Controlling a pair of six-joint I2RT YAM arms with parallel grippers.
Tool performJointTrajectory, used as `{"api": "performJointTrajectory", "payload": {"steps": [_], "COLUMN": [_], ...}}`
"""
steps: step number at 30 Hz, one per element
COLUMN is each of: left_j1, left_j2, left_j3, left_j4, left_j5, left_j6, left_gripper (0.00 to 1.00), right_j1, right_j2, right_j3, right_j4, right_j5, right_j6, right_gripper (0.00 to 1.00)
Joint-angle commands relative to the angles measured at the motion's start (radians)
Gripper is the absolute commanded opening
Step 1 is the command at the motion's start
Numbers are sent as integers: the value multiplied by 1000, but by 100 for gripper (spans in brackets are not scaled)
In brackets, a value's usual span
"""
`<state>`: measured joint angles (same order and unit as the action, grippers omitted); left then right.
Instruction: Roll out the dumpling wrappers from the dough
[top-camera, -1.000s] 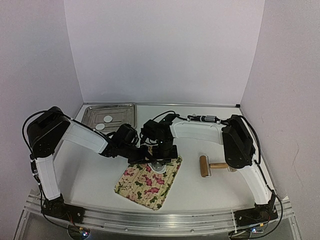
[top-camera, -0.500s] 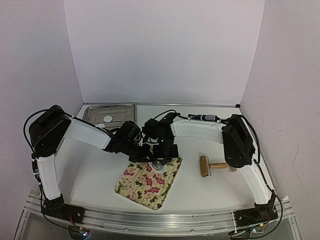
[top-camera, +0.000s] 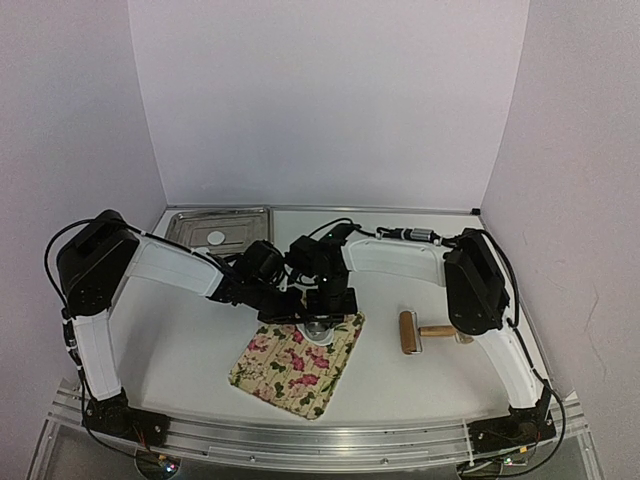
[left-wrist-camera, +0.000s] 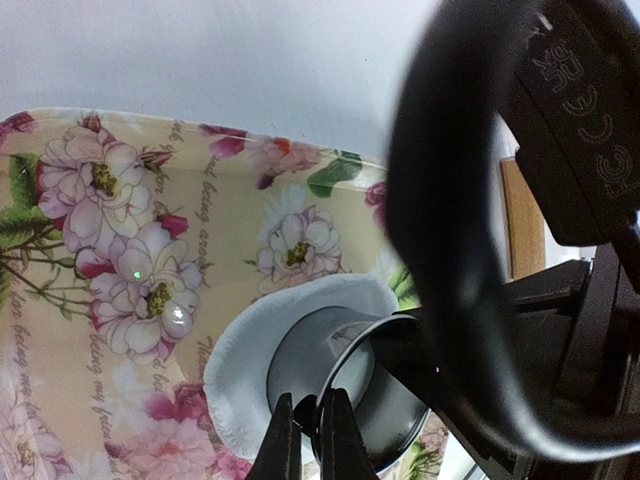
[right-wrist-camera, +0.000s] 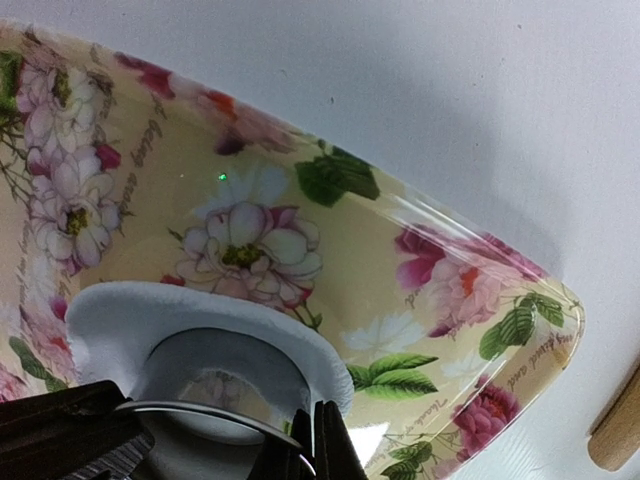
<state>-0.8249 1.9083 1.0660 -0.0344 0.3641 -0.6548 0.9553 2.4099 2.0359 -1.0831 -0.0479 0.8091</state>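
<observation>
The left arm (top-camera: 180, 272) has swung right, carrying the left pincer (left-wrist-camera: 308, 432) in to the ring (left-wrist-camera: 310, 360); its forearm now hides one tray (top-camera: 250, 218) wrapper, leaving one wrapper (top-camera: 216, 237) showing.

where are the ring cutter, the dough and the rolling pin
ring cutter (left-wrist-camera: 315, 350), left wrist view, its shiny inner wall
dough (right-wrist-camera: 190, 305), right wrist view, white edge beyond the ring
rolling pin (top-camera: 407, 332), top view, the wooden roller
</observation>
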Motion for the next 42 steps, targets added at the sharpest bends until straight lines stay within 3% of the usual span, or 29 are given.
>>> {"api": "performJointTrajectory", "payload": {"steps": [1, 6, 16, 32, 42], "left_j1": [-39, -39, -39, -18, 55], "left_j2": [28, 9, -180, -273, -166], "left_j3": [72, 126, 60, -128, -112], "left_j4": [-183, -209, -185, -156, -21], "left_j5": [9, 4, -59, -121, 22], "left_j6": [51, 83, 103, -53, -146], "left_gripper": [3, 8, 31, 36, 41], "right_j1": [25, 26, 18, 13, 14], "right_j2": [149, 167, 186, 188, 183], "right_j3": [-44, -2, 27, 47, 41], "right_j4": [62, 35, 2, -6, -7], "right_j5": [-21, -19, 1, -2, -1], "right_j6": [-37, -46, -58, -63, -71], "right_gripper": [0, 0, 0, 0, 0]}}
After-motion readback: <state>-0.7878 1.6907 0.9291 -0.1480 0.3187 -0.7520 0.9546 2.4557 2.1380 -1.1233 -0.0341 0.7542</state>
